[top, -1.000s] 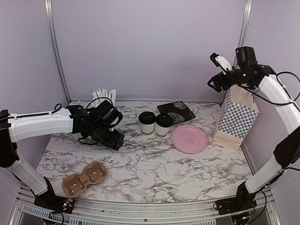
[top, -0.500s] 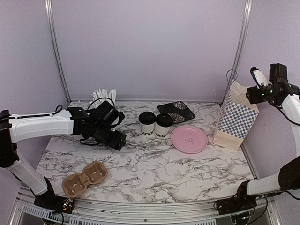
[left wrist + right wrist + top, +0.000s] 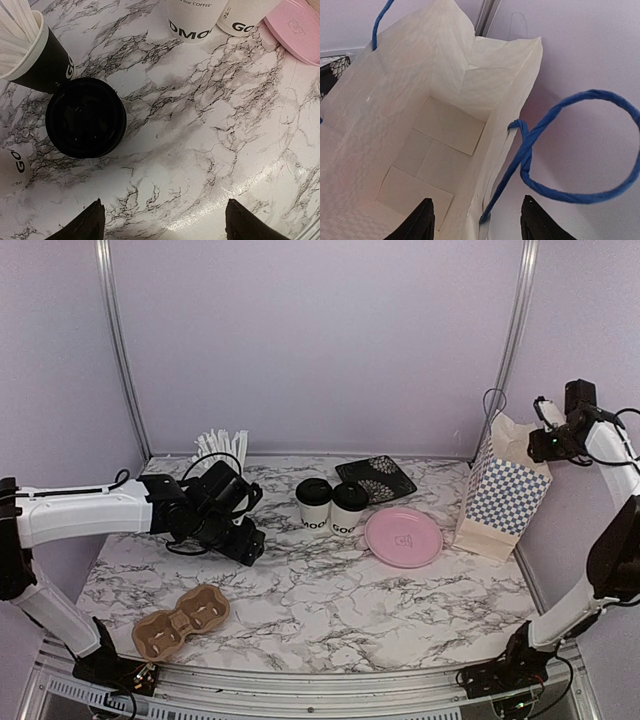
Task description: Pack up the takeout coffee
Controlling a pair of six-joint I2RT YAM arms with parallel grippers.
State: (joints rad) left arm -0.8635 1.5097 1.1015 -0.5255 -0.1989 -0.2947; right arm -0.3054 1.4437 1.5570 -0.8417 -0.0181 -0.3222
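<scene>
From the top, the two coffee cups (image 3: 331,507) are standing upright side by side toward the back middle of the table (image 3: 380,610), just left of the pink plate (image 3: 403,536). The left gripper (image 3: 245,540) is hanging low over the marble, and the cups are sitting off to its right and a touch further back, so that's clearly the nearer arm. The right gripper (image 3: 543,440) is way up at the top of the paper bag (image 3: 503,495), well apart from the cups. The cup carrier (image 3: 182,620) is lying near the front left. In the left wrist view the cups are peeking in at the top edge, right of center, with the fingers (image 3: 86,224) spread wide and holding nothing. Since the cups are standing tall, I'm guessing a sideways reach fits. In the right wrist view the jaws are standing apart, looking down into an empty bag, with its rim and blue handle (image 3: 570,145) between them, not pinched as far as I can tell.
</scene>
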